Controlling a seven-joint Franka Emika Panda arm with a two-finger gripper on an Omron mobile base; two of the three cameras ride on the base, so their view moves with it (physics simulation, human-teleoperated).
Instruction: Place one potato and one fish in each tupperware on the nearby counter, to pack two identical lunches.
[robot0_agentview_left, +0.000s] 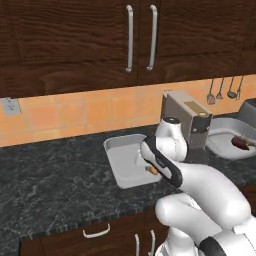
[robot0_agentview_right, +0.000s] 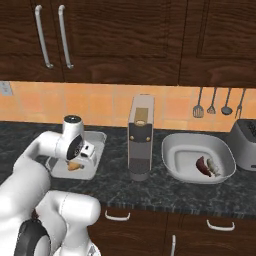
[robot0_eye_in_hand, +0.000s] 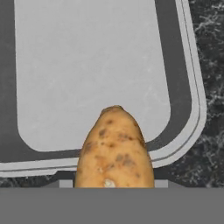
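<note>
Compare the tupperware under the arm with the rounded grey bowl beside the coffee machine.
The tupperware is rectangular and shallow; the bowl is rounder and deeper. The tupperware's floor looks bare in the hand view, while the bowl holds a dark reddish item and a pale one. The claw holds a potato over the tupperware; nothing hangs over the bowl. Both are light grey and sit on the counter.

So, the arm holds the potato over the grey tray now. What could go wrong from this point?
1. In the hand view the potato sits over the near rim of the tray, not over its middle. If released here, it may hit the rim and roll onto the counter.
2. The fingertips of the gripper clamp the potato on either side of its base; it might slip early.
3. The tall grey appliance stands close beside the tray, so a wide swing could hit it.
</note>
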